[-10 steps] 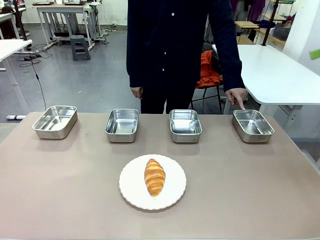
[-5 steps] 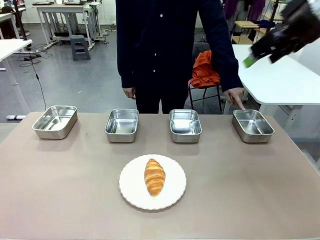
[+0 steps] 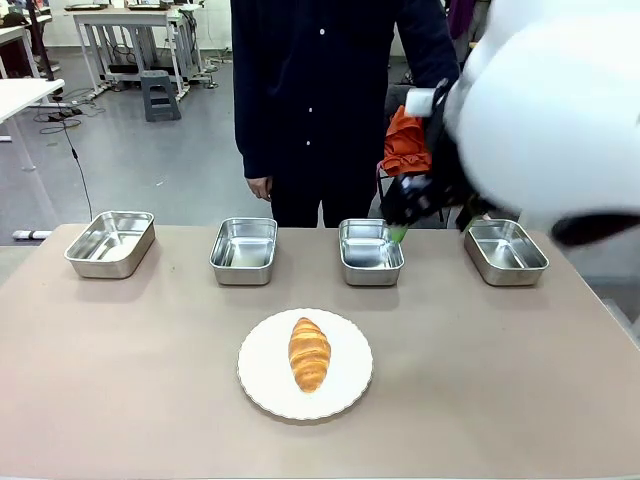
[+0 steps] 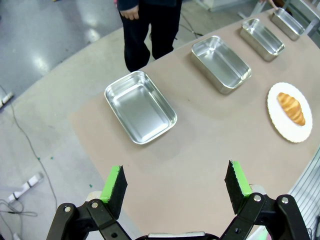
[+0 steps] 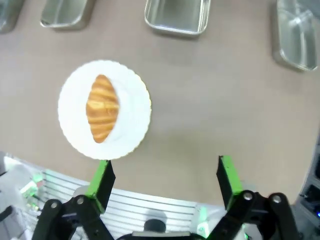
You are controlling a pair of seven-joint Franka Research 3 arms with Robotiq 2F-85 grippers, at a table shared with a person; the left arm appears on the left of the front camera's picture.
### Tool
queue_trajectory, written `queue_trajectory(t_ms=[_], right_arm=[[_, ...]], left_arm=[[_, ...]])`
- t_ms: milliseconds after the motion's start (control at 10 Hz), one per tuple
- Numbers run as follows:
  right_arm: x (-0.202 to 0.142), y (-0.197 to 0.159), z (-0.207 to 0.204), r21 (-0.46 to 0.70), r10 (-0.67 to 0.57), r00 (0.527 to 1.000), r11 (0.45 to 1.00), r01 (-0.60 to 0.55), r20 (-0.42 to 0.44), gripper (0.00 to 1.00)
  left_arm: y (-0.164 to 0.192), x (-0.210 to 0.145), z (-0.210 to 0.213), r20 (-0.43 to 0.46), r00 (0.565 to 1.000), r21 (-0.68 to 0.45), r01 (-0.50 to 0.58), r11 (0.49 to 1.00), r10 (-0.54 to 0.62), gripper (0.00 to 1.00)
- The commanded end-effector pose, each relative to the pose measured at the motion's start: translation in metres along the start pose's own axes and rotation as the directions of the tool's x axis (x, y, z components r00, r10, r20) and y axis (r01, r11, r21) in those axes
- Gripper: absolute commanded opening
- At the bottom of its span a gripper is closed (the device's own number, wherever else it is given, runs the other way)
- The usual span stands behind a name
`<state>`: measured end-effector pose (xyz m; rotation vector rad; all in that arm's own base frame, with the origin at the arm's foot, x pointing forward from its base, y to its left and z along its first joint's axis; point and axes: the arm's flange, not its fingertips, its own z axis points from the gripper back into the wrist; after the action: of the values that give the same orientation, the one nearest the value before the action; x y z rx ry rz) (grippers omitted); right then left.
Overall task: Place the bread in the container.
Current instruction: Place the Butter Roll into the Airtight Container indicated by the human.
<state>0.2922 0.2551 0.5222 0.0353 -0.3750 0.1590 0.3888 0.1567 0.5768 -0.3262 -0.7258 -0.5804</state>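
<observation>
The bread (image 3: 309, 353), a golden-brown croissant, lies on a round white plate (image 3: 345, 385) at the table's near middle. Four shiny steel trays stand in a row behind it; the container (image 3: 506, 251) is the far-right one. My right gripper (image 3: 432, 222) hangs open, high over the gap between the two right-hand trays. In the right wrist view it (image 5: 165, 172) is empty, and the bread (image 5: 102, 114) and the container (image 5: 295, 35) lie far below. My left gripper (image 4: 175, 180) is open and empty above the table's left end, with the bread (image 4: 291, 107) far off.
The other trays (image 3: 110, 243) (image 3: 244, 250) (image 3: 370, 251) are empty. A person in dark clothes stands at the far edge, one hand (image 3: 260, 187) hanging by the side. My big white right arm (image 3: 560, 110) covers the upper right of the front view. A white table (image 3: 560, 225) stands behind.
My right arm has swung in from the upper right and down toward the table. It now hides the person's hand that was pointing at the far-right tray. The bread has not moved.
</observation>
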Motion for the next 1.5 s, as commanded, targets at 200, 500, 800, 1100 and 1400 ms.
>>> queue_trajectory(t_ms=[200, 500, 800, 1100, 1400], right_arm=[[-0.008, 0.011, -0.020, 0.007, -0.025, 1.000, 1.000, 0.025, 0.005, 1.00], [-0.008, 0.011, -0.020, 0.007, -0.025, 1.000, 1.000, 0.025, 0.005, 1.00], [0.007, 0.029, -0.047, 0.059, 0.001, 1.000, 0.998, 0.000, -0.026, 1.00], [0.029, 0.077, -0.103, 0.175, -0.016, 0.991, 0.984, 0.039, -0.130, 1.00], [0.032, 0.124, -0.149, 0.128, -0.052, 0.970, 0.988, 0.085, -0.238, 1.00]], left_arm=[[0.000, 0.000, 0.001, 0.000, 1.000, 0.007, -0.007, 1.000, 0.007, 1.00], [0.000, 0.000, 0.001, 0.000, 1.000, 0.007, -0.007, 1.000, 0.007, 1.00], [0.000, 0.000, 0.001, 0.000, 1.000, 0.007, -0.007, 1.000, 0.007, 1.00], [0.000, 0.000, 0.001, 0.000, 1.000, 0.007, -0.007, 1.000, 0.007, 1.00], [0.000, 0.000, 0.001, 0.000, 1.000, 0.007, -0.007, 1.000, 0.007, 1.00]])
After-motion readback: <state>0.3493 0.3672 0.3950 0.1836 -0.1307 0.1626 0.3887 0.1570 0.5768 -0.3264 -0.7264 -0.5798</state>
